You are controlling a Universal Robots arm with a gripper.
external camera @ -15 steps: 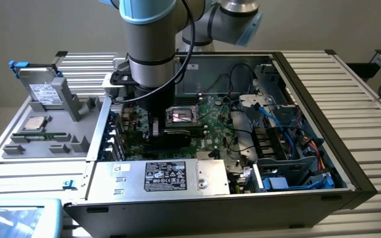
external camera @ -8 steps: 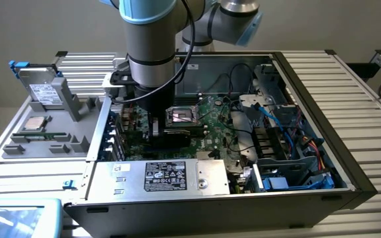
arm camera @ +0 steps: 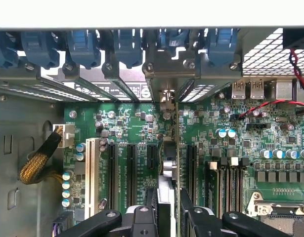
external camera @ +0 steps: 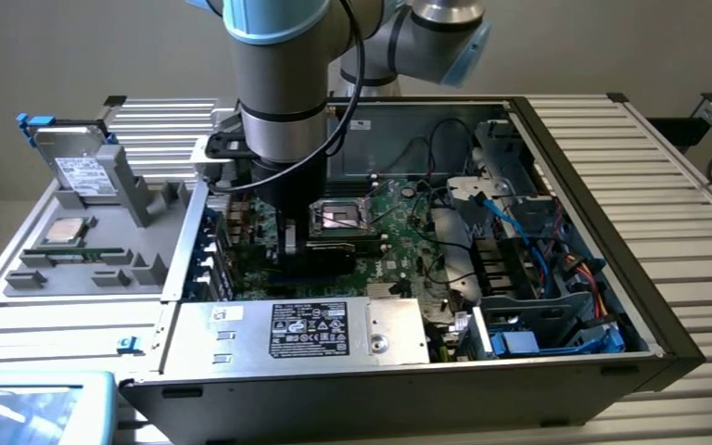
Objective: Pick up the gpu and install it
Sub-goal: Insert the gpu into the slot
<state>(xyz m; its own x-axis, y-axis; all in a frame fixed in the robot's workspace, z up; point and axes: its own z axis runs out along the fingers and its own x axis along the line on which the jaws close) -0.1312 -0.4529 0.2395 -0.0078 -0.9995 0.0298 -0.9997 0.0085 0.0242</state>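
gpu: thin flat card, edge-on

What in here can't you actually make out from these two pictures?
Exterior view: the gripper and arm cover most of the gpu.
Wrist view: the gpu is edge-on, so whether it is seated is unclear.
Exterior view: print on the black label is too small.

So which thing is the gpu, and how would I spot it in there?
Look inside the big open computer case at the green motherboard. The gpu is the card standing on edge among the long black slots, pinched by the tool. Unlike the empty slots beside it, it reaches up to a silver bracket at the case wall.
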